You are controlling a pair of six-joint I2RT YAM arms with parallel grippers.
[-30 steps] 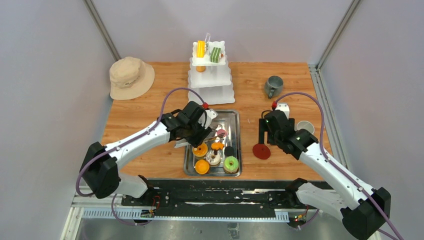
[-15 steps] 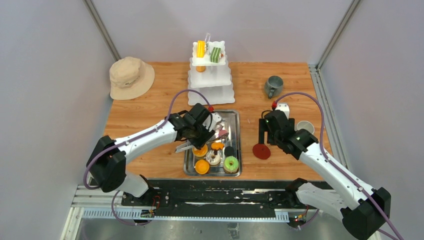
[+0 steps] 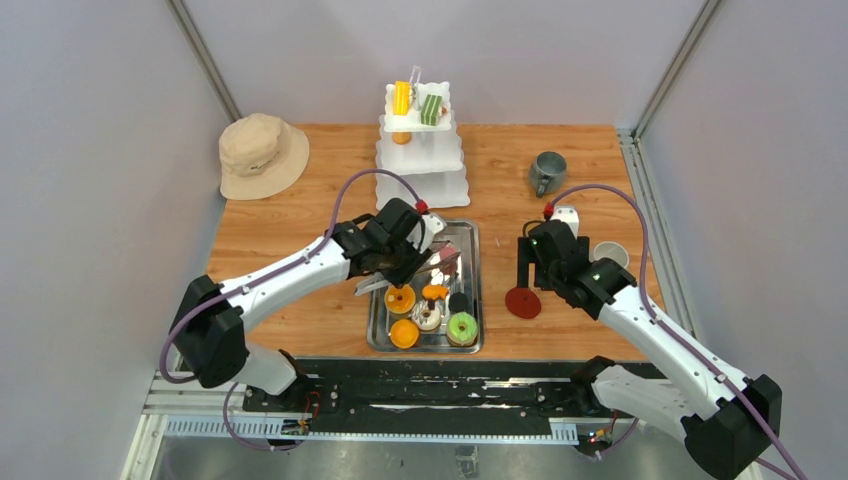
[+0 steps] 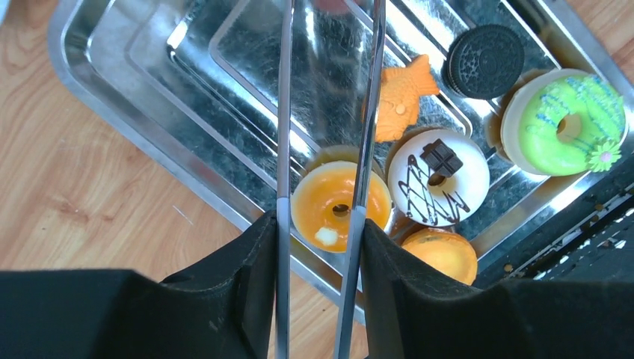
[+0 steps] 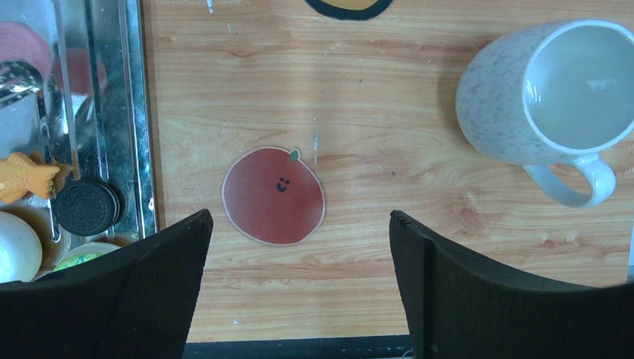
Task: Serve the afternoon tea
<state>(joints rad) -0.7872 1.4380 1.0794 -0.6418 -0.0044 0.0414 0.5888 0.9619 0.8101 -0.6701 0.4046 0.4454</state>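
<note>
My left gripper [image 3: 395,262] is shut on metal tongs [image 4: 284,112] over the steel tray [image 4: 112,82]. The tong tips hold a pink pastry [image 3: 447,257]; the wrist view shows it only as a pink blur at the top edge. In the tray lie an orange donut [image 4: 340,206], a white chocolate donut [image 4: 439,177], a green donut [image 4: 564,120], a black cookie [image 4: 484,51], an orange fish pastry [image 4: 400,97] and an orange bun [image 4: 441,254]. My right gripper [image 5: 299,224] is open and empty above a red coaster [image 5: 274,196], beside the white mug [image 5: 549,90].
A white tiered stand [image 3: 421,160] at the back holds a yellow pastry [image 3: 402,98], a green one [image 3: 431,108] and an orange one [image 3: 401,138]. The grey mug [image 3: 547,172] stands back right. A beige hat [image 3: 261,153] lies back left.
My left gripper with the tongs and pink pastry has shifted slightly right and toward the far side of the tray. The right arm has not moved.
</note>
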